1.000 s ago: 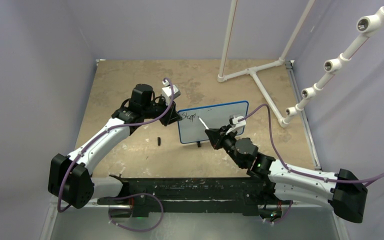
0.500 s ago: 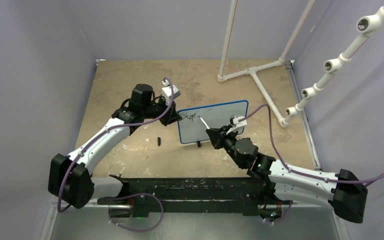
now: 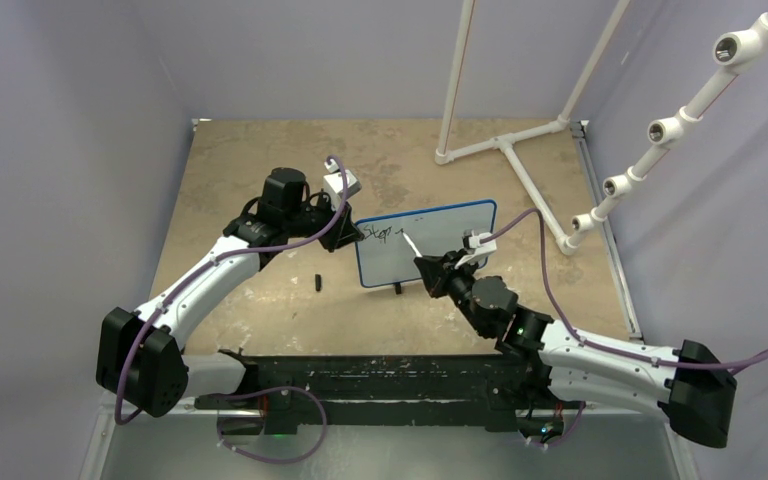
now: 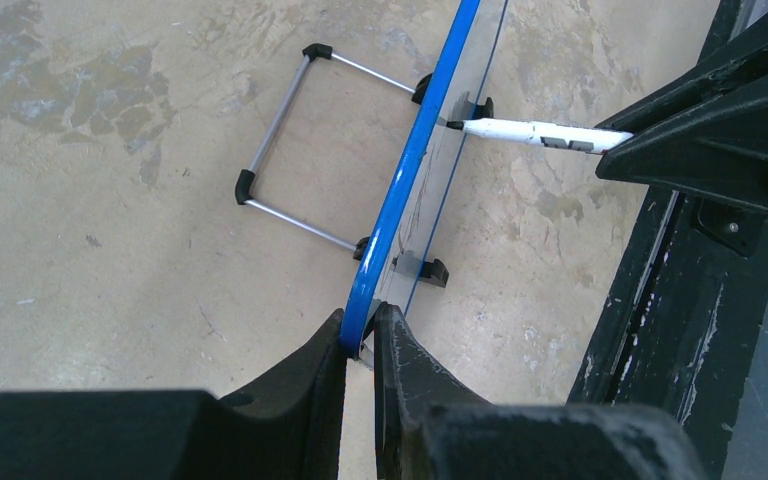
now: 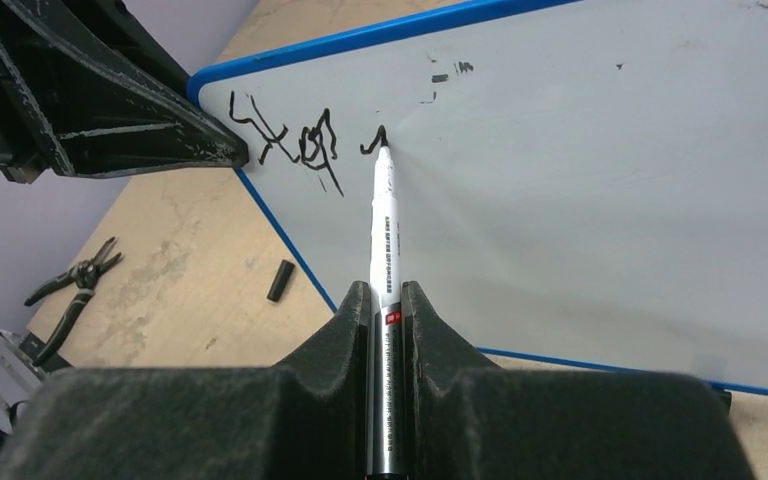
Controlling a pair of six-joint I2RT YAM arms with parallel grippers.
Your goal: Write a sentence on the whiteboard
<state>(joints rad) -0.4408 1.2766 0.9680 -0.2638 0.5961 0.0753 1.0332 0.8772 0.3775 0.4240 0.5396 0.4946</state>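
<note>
While the small rectangular whiteboard with the thin blue rim (image 3: 440,250) stands on its lower edge at the centre of the overhead frame, on the mottled tan table top (image 3: 240,180), both arms engage it. The left gripper (image 4: 362,330), at the bottom centre of the left wrist frame, has its two black fingers drawn to a narrow gap on the blue rim, one finger on each face of the board. The right gripper (image 5: 385,295), at the bottom centre of the right wrist frame, is clamped on the barrel of a slim white marker pen with black print (image 5: 384,225), which projects upward in the frame. The pen's black tip touches the white face at a small hooked stroke, the rightmost mark of the sentence (image 5: 295,140), a short black handwritten scribble in the board's upper left corner. A small black cylinder (image 5: 281,280) lies on the table just below the board's left edge, apart from it. Dark pliers (image 5: 70,285) lie near the left edge of that frame. A thin metal wire stand with black ends (image 4: 285,150) runs from the board's foot across the table in the upper left of the left wrist frame
</note>
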